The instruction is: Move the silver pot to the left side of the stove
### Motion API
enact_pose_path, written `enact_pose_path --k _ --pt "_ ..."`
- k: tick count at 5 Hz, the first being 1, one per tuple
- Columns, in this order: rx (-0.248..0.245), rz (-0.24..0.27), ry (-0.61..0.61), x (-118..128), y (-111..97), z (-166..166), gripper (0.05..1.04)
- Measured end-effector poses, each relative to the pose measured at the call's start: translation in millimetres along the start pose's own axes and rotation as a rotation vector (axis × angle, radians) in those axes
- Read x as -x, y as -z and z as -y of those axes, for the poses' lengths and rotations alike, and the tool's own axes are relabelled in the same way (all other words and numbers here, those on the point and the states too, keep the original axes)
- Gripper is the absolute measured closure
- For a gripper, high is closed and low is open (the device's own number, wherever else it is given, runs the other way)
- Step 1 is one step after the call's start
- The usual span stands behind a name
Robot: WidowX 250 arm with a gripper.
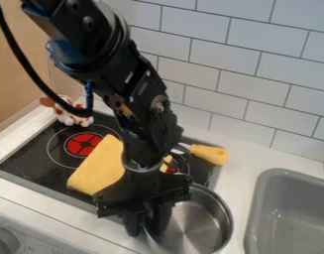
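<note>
The gripper hangs down at the left rim of the silver pot, its lower end overlapping that rim in the view. The pot is round and upright, its inside bare where it shows, at the front right, beside the stove's right end. Part of its left side is hidden behind the gripper. The black stove lies to the left, with a red-centred burner on its left side and another mostly hidden behind the arm.
A yellow cloth-like piece lies across the middle of the stove. Behind the pot is a yellow handle. A white and brown toy sits at the stove's back left corner. A grey sink is at the right, below the tiled wall.
</note>
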State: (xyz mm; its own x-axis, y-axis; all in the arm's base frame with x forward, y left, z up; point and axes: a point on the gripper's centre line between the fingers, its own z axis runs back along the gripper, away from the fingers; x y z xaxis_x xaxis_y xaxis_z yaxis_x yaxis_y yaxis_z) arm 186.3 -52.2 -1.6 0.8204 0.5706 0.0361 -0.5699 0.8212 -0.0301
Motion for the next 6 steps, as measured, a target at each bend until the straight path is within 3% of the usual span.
enact_pose_path --k 1,2,4,6 --pt "0.002 0.003 0.0 0 0 0 0.935" --pt "0.002 0.003 -0.003 -1 0 1 1.013" --pt "0.019 0.022 -0.014 -1 -9 0 1.021" --pt "0.076 0.083 -0.094 -15 -33 -11 1.021"
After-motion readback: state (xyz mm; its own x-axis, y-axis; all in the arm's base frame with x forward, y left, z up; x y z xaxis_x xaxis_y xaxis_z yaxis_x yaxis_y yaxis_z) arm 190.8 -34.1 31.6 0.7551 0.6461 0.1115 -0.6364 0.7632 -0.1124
